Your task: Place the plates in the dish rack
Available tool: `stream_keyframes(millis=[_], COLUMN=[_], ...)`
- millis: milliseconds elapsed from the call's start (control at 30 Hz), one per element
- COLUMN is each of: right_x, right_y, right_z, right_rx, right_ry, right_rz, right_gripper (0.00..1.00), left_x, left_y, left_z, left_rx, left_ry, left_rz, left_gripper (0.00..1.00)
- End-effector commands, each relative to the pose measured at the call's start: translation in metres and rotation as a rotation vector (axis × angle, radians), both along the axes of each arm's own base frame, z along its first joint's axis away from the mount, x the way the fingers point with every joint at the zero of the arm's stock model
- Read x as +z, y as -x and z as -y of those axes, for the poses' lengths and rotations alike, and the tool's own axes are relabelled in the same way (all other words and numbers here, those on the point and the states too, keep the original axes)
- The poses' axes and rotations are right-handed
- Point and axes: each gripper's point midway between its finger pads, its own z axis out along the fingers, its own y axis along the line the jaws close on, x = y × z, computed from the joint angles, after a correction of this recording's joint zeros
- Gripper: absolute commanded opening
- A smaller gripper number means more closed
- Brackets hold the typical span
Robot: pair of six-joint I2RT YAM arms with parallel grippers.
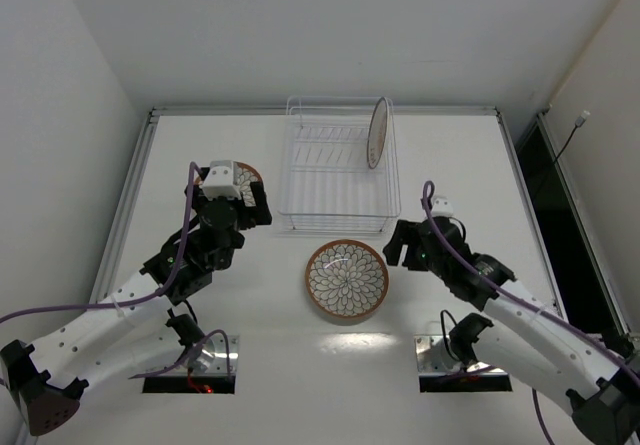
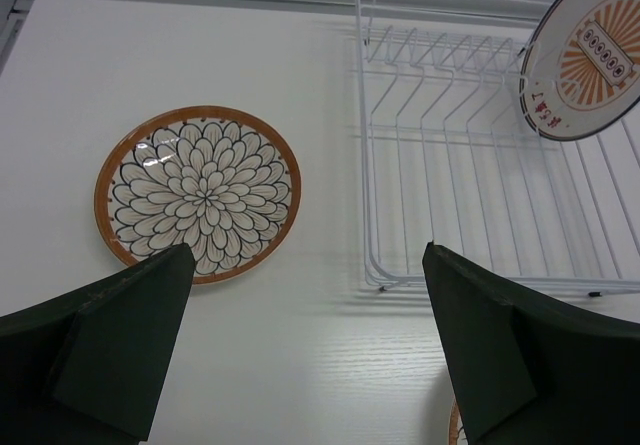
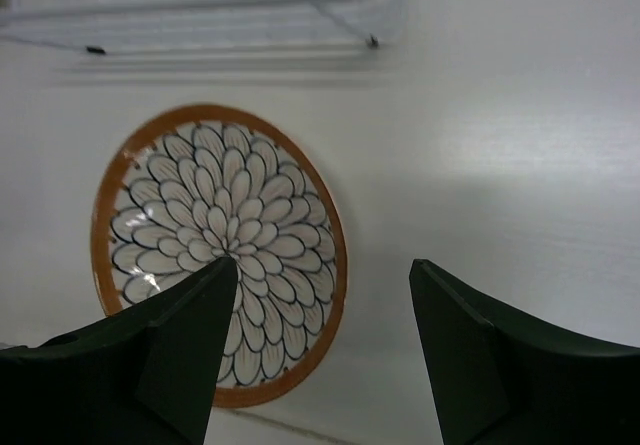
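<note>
- Right, top view: the dish rack (image 1: 338, 165) sits at the back centre of the table (image 1: 450, 165).
  - The racked plate (image 1: 378, 132) stands on edge in its right-hand slots.
  - The centre plate (image 1: 347, 280) lies flat just in front of the rack.
  - The left plate (image 1: 250, 172) is mostly hidden under the left claw (image 1: 230, 193). Only a bit of orange rim and petal pattern shows, and the claw's spread is hard to read here.
  - The right claw (image 1: 395, 243) is just right of the centre plate, near its rim. Can't tell if they touch.
- Left wrist: fingers (image 2: 120, 345) are spread wide with nothing between them.
  - The left plate lies flat, ahead and off to the picture's left. Its near edge is cut by that side's fingertip.
  - The rack is ahead on the right, cropped by the frame. The racked plate is at top right, also cropped.
  - An orange rim sliver (image 2: 455, 433) shows at the bottom edge. Can't tell which plate it belongs to.
- Right wrist: blurry. Jaws are apart, gripping nothing.
  - The finger on the picture's left covers the centre plate's near part, and the plate's right rim falls in the gap.
  - The other finger is over bare table.
  - Only the rack's near bottom part shows, at the top.
</note>
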Motion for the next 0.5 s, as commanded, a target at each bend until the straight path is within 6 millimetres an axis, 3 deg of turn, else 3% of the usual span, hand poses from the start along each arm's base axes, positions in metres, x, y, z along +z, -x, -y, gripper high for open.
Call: stream_keyframes(millis=[0, 200, 467], right_x=[-0.02, -0.067, -0.098], right_y=[0.023, 0.049, 0.058], right_z=[-0.019, -0.025, -0.033], right_rx=[0.012, -0.018, -0.038], right_ry=[-0.169, -0.333, -0.327], right_rz=[-0.096, -0.171, -0.262], right_gripper=[0.67, 0.66, 0.65], left_x=[0.015, 0.015, 0.012], left_y=[-0.001, -0.001, -0.002], left_z=[-0.007, -0.007, -0.006], left_rx=[0.033, 0.033, 0.032], left_ry=[0.023, 0.023, 0.007], left_rz=[0.036, 0.036, 0.03], left_gripper=[0.99, 0.99, 0.99])
